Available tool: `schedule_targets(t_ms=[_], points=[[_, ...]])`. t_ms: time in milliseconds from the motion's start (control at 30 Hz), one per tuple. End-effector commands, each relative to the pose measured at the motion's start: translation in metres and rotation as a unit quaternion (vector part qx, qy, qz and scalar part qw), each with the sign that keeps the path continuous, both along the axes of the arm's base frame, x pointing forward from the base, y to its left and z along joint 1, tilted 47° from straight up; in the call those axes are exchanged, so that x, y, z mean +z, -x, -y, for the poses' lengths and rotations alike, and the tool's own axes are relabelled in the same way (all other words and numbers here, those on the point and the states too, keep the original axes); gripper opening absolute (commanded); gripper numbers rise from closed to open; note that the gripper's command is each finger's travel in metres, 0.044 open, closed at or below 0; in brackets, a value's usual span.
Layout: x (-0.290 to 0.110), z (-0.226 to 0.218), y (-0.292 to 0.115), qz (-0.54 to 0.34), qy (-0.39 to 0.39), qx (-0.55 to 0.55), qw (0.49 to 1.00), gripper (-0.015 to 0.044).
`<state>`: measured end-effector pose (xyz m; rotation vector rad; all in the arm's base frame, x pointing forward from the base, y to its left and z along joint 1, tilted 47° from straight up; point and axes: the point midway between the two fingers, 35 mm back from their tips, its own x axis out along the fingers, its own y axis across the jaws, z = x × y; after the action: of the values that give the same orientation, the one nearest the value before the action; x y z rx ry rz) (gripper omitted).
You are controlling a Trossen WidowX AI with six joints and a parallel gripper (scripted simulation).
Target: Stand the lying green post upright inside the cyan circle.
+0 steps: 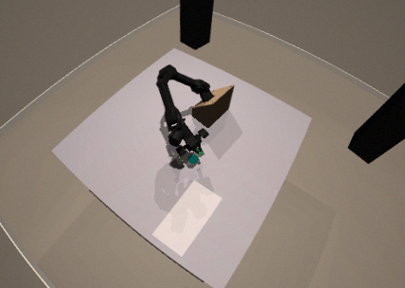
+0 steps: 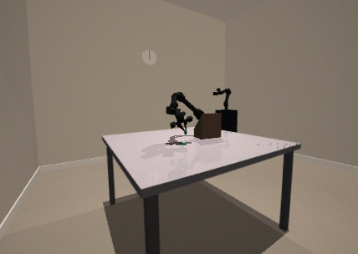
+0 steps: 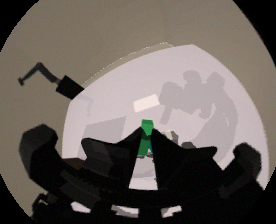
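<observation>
The green post (image 1: pixel 200 153) (image 2: pixel 185 131) (image 3: pixel 147 126) is held between the fingertips of my gripper (image 2: pixel 185 129) (image 3: pixel 146 129), which is shut on it. In the exterior view the post hangs above the table and looks roughly upright, but it is too small there to tell its exact tilt. The cyan circle (image 1: pixel 193 159) (image 2: pixel 182 144) lies flat on the table. In the top view it shows just below and left of the post. In the wrist view the circle does not show, and the fingers hide much of the post.
A brown wedge-shaped block (image 1: pixel 219 111) (image 2: pixel 210 126) stands by the arm's base on the pale table (image 1: pixel 270 125) (image 2: pixel 234 152). A bright white rectangle (image 1: pixel 203 198) (image 3: pixel 146 103) on the table is the reflection of a light. A second arm (image 2: pixel 227 99) on a black stand (image 2: pixel 230 120) is in the background.
</observation>
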<state>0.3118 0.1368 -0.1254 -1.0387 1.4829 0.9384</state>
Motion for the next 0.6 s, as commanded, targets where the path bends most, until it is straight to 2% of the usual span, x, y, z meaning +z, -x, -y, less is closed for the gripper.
schedule_targets(t_ms=[0, 567], points=[[0.0004, 0.0004, 0.0011, 0.001, -0.017, 0.003, 1.000, 0.0023], [0.0011, 0.0015, 0.0000, 0.015, -0.079, 0.008, 0.997, 0.0023]])
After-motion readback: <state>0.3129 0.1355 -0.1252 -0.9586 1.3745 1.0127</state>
